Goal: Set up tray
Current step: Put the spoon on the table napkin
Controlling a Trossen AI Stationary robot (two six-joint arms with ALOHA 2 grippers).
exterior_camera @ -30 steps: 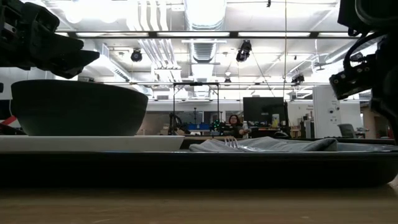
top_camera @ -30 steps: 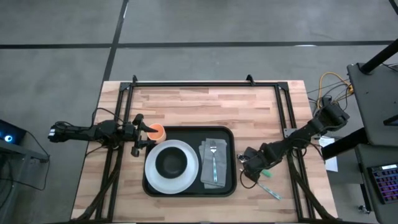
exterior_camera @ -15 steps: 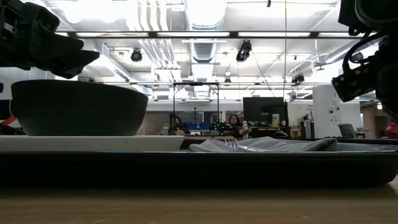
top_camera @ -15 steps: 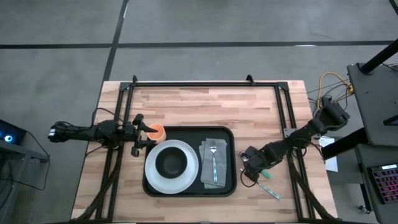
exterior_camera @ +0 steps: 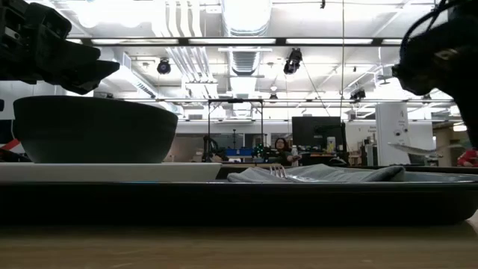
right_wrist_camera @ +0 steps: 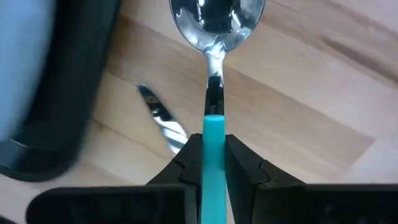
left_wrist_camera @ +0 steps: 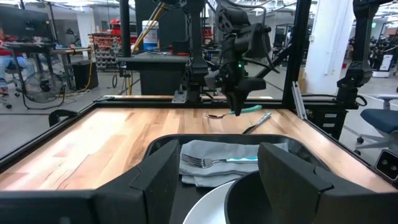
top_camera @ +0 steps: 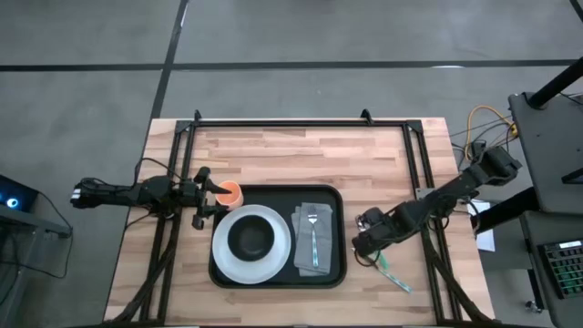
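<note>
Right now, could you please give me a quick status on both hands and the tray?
Right hand shut on spoon, beside tray. Left hand open by orange cup. Knife on table nearby, not blocking.

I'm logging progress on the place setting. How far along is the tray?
Done: the tray already holds the plate with a bowl, plus a napkin and fork. In hand: the right gripper is shut on the spoon. Left: the knife still on the table. The left gripper waits open by the cup.
</note>
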